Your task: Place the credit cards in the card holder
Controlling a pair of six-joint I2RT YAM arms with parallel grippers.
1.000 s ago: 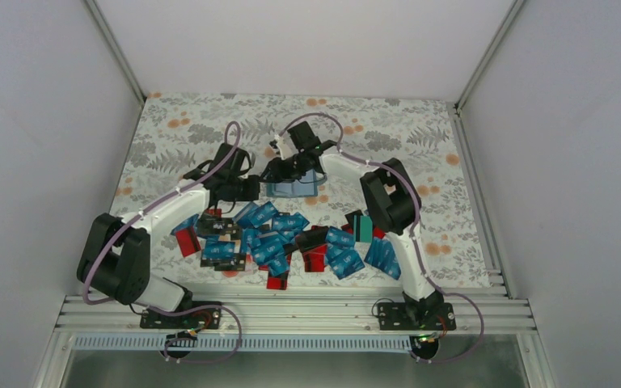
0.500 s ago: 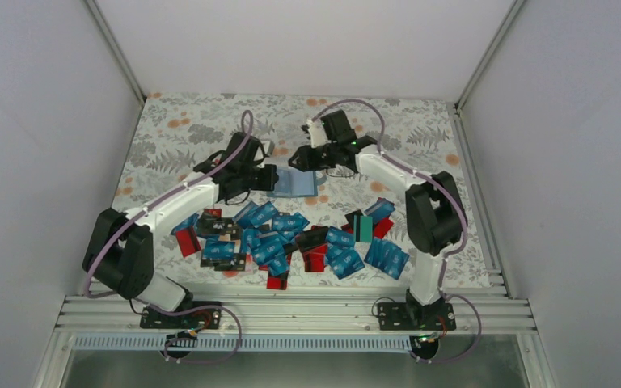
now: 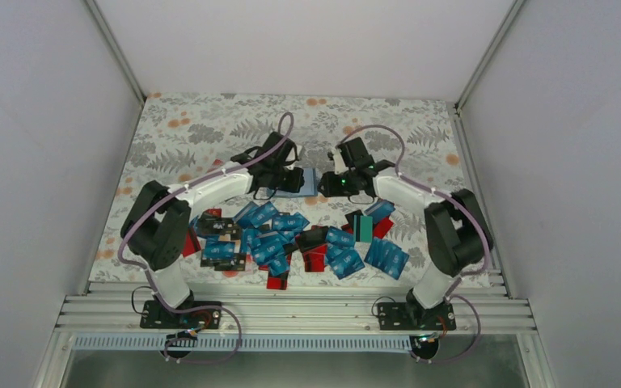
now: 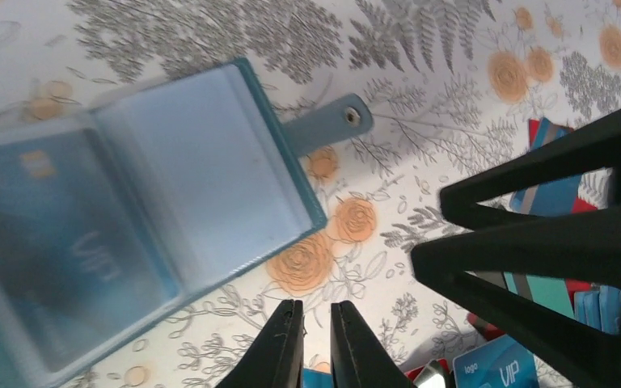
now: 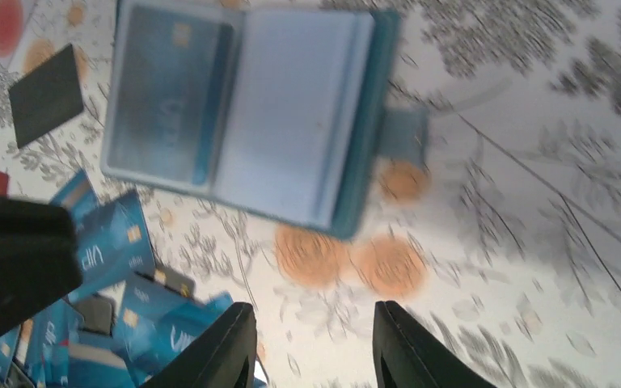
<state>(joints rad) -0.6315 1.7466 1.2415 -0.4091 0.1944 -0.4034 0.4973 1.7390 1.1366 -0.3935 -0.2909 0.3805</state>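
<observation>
Card holder [image 4: 202,162] — beneath left pincer [image 4: 315,309], left of right pincer [image 5: 315,315]

— The card holder [image 5: 364,129] looks like smooth teal leatherette, with clear glossy plastic sleeves [image 4: 202,162] inside and a small metal snap [image 4: 352,118].
— The cards [image 5: 113,238] are shiny plastic. The bench [image 4: 453,48] has a matt floral-print cover. The left tool [image 4: 315,323] is matt black plastic, and the front rail [image 3: 291,311] is bare ribbed metal.

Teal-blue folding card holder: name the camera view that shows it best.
Right wrist: the whole teal-blue folding card holder lies open in frame, though blurred. Left wrist cuts it off at the edge; top external shows it tiny, partly covered.
</observation>
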